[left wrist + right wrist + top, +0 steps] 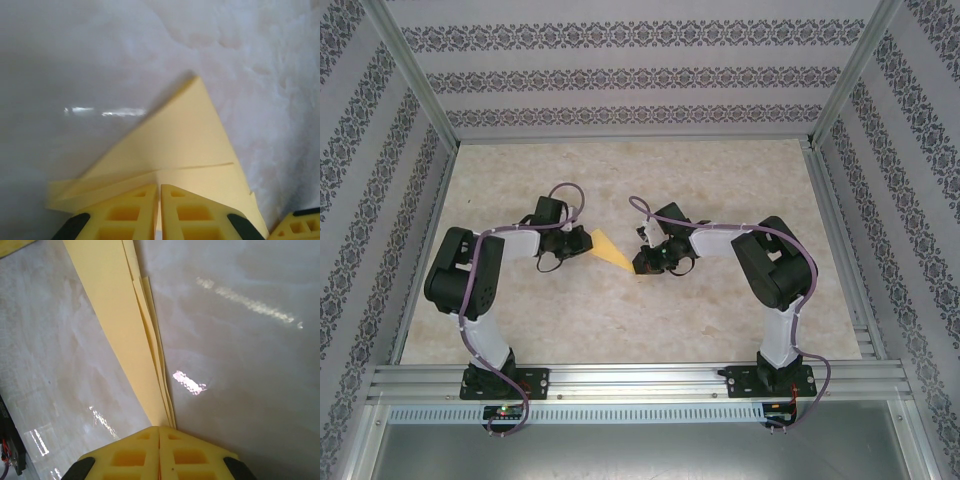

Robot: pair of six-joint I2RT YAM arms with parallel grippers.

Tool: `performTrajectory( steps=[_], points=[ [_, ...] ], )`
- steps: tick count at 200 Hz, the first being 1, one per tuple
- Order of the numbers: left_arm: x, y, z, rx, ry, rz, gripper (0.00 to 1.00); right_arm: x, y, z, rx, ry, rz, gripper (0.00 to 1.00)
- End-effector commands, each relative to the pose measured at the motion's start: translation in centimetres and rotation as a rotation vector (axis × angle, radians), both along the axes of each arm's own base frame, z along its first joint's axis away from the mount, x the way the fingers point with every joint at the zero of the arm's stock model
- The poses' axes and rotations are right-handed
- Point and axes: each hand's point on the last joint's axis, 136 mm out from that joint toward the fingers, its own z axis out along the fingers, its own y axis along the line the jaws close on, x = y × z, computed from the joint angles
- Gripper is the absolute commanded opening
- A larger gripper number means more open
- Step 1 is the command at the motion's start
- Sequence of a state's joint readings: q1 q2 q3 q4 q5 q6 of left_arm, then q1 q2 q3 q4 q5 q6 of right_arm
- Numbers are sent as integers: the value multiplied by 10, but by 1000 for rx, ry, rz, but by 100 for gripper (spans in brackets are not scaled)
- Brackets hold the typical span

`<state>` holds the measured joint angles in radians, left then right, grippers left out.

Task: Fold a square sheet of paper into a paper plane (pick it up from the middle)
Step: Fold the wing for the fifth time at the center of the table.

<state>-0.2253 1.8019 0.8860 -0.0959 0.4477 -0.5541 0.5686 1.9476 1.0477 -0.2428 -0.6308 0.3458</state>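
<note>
Midway between the two arms, the narrow pointed paper plane (608,250) of folded yellow-orange paper sits over the pale marbled table (620,320), the left gripper (582,243) slightly open at its wider end and the right gripper (642,262) pinching its narrow tip.

The paper plane (608,250) is a yellow, layered, pointed wedge at mid-frame; its tip points lower right.

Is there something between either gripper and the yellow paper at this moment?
Nothing visible stands between them. The left gripper is slightly open over, and the right gripper is shut directly on, the folded yellow paper, which spans the gap between the two.
</note>
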Motion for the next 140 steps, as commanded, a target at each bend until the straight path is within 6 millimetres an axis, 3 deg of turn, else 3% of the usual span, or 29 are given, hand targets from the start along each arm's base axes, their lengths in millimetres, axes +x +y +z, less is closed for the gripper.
performTrajectory(
  steps=[1, 29, 48, 70, 90, 140],
  points=[
    [9, 47, -22, 108, 32, 125, 12, -31, -51, -52, -240, 130, -42, 8],
    [16, 68, -17, 91, 34, 197, 13, -31, -50, -51, -231, 130, -44, 8],
    [23, 63, 3, 27, -8, 198, 16, -30, -48, -50, -222, 129, -43, 8],
    [23, 47, 38, -65, -76, 176, 19, -30, -47, -49, -218, 129, -44, 8],
    [10, 30, 63, -93, -124, 129, 19, -30, -46, -48, -215, 128, -44, 8],
    [-27, -22, 87, -135, -203, 35, 19, -30, -46, -48, -216, 131, -47, 8]
  ],
)
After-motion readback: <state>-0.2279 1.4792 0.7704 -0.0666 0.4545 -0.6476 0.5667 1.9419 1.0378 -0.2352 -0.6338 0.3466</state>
